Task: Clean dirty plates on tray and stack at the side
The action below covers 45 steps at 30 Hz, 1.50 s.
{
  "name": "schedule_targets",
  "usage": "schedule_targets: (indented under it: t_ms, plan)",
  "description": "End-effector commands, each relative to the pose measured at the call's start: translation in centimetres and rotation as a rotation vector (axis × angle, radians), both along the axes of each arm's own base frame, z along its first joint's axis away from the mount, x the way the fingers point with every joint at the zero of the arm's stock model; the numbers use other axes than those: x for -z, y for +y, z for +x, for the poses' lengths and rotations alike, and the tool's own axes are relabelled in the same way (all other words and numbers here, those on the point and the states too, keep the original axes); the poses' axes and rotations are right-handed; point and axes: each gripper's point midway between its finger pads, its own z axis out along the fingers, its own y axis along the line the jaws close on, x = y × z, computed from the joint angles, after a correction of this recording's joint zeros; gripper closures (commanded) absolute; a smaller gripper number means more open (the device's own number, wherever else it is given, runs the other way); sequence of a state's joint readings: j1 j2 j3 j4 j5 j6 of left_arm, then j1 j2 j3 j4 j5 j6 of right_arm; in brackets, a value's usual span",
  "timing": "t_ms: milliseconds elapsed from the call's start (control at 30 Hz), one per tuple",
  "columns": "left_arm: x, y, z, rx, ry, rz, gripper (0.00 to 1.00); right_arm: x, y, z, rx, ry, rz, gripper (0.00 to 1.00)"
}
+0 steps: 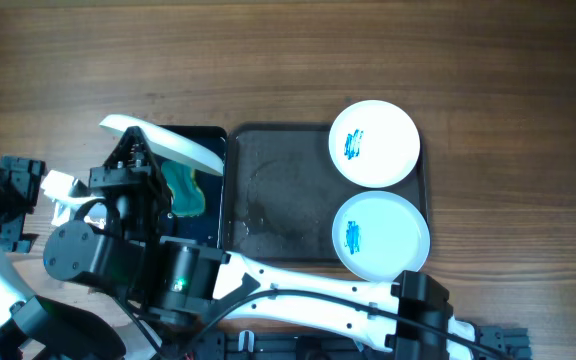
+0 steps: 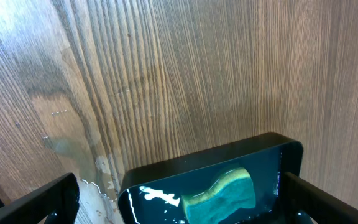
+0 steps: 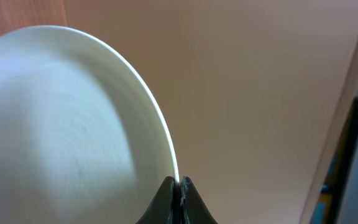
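The right pincer [image 3: 178,194] is right up close. Its two fingers are squeezed onto the thin edge of a white plate [image 3: 61,124], pinching it. Seen from above, that plate is lifted up and tipped on its side. It is over the far left corner of the small black tray [image 2: 204,163]. The long white right arm [image 1: 308,290] reaches across the front of the worktop [image 1: 268,60] to get there.

The left pincer [image 2: 179,186] is spread wide apart. It hangs over the worktop to the left of the black tray. A blue-green sponge [image 2: 225,190] lies in that tray, and the tray floor looks shiny and wet.

Just beside the black tray, on its right, sits the big grey tray [image 1: 278,190]. Two more white plates lie flat at its right end, and they nearly touch each other. The far plate [image 1: 383,150] has a blue smear [image 1: 353,145] on its left part. The near plate [image 1: 388,240] has a second blue smear [image 1: 352,237], and it sticks out a little over the grey tray's front rim.
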<state>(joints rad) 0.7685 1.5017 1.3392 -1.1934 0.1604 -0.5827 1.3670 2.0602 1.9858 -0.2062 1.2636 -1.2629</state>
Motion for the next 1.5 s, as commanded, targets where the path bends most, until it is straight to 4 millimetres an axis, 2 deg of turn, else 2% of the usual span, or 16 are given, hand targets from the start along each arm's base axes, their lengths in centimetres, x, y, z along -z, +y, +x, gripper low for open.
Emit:
schedule_targets:
  t_ms: [0,133,200,333,467,567,600,767,867,1033,1167,1200,1233,1267,1400,1467]
  plan:
    - [0.0,0.0,0.1,-0.014,-0.007,-0.016,0.00,1.9,-2.9,3.4,0.153,0.046,0.355,0.96]
    - [0.0,0.0,0.1,-0.014,-0.008,-0.016,0.00,12.1,-2.7,3.8,0.135,0.596,0.628,0.96]
    - [0.0,0.1,0.1,-0.014,-0.008,-0.015,0.00,15.1,-3.4,4.4,0.234,0.859,0.828,0.96]
    - [0.0,-0.4,0.5,0.019,-0.009,-0.009,0.00,13.1,-8.3,9.3,0.362,1.082,1.149,0.96]
    - [0.0,-3.0,2.7,0.155,-0.015,0.003,0.00,9.9,-18.6,15.3,0.505,1.088,1.385,0.95]
    - [0.5,-7.2,5.3,0.312,-0.012,-0.001,0.00,11.0,-31.1,18.7,0.771,1.032,1.519,0.96]
    - [0.6,-8.8,6.0,0.369,-0.011,-0.002,0.00,12.0,-37.0,19.2,0.914,0.985,1.566,0.96]
    - [0.5,-16.2,8.6,0.618,-0.037,0.024,0.00,15.4,-55.6,17.1,1.344,0.787,1.750,0.96]
    - [0.5,-17.9,8.6,0.671,-0.035,0.026,0.00,18.5,-60.7,14.8,1.492,0.737,1.801,0.96]
    - [0.6,-18.5,8.4,0.688,-0.027,0.022,0.00,27.7,-64.8,10.2,1.699,0.728,1.838,0.96]
    - [0.7,-18.5,8.0,0.721,-0.010,0.021,0.00,30.2,-66.1,8.6,1.743,0.695,1.857,0.96]
    - [0.7,-18.5,7.8,0.736,-0.004,0.021,0.00,30.2,-66.3,8.4,1.755,0.687,1.862,0.92]
    - [0.7,-18.5,7.7,0.738,-0.001,0.021,0.00,30.2,-66.3,8.4,1.749,0.694,1.854,0.61]
    - [0.7,-18.6,7.6,0.739,0.002,0.019,0.00,30.2,-66.2,8.5,1.736,0.707,1.852,0.48]
    - [0.7,-18.6,7.6,0.739,0.002,0.019,0.00,27.6,-62.9,10.5,1.540,0.870,1.958,0.50]
    - [0.7,-18.6,7.6,0.739,0.002,0.019,0.00,23.9,-60.2,12.2,1.347,0.913,1.953,0.50]
